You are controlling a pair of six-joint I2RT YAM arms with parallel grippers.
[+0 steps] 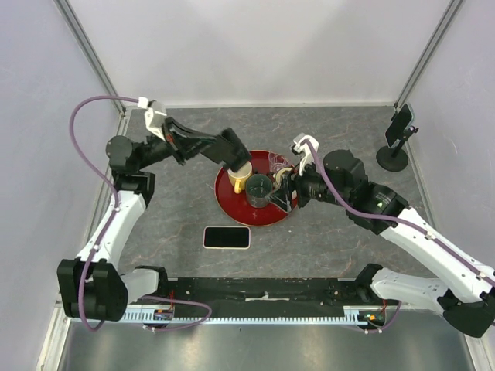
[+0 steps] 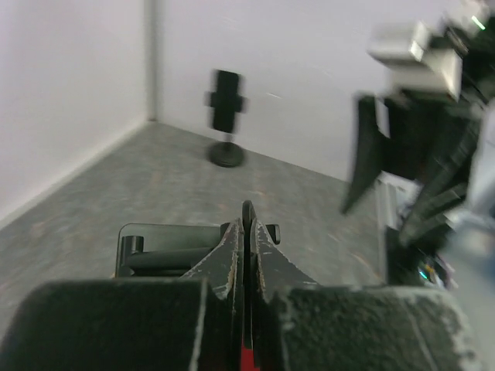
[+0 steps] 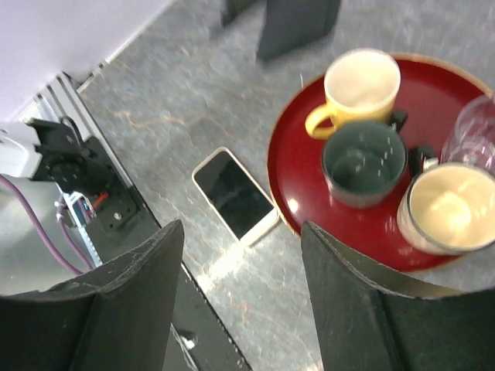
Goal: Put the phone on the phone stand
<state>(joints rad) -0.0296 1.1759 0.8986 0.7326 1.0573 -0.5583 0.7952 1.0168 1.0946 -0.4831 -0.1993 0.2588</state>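
Note:
The phone (image 1: 227,237), black screen with a pale rim, lies flat on the grey table in front of the red tray (image 1: 226,193). It also shows in the right wrist view (image 3: 236,193). The black phone stand (image 1: 396,143) stands empty at the far right; it shows blurred in the left wrist view (image 2: 226,116). My left gripper (image 1: 238,164) is shut and hovers over the yellow mug (image 1: 240,179), its fingers (image 2: 232,255) pressed together. My right gripper (image 1: 286,193) is partly open and empty over the tray's right side, above and right of the phone.
The red tray (image 3: 294,193) holds a yellow mug (image 3: 360,85), a dark mug (image 3: 363,162), a cream-lined mug (image 3: 445,205) and a clear glass (image 3: 476,131). White walls close in the back and sides. A black rail (image 1: 263,292) runs along the near edge.

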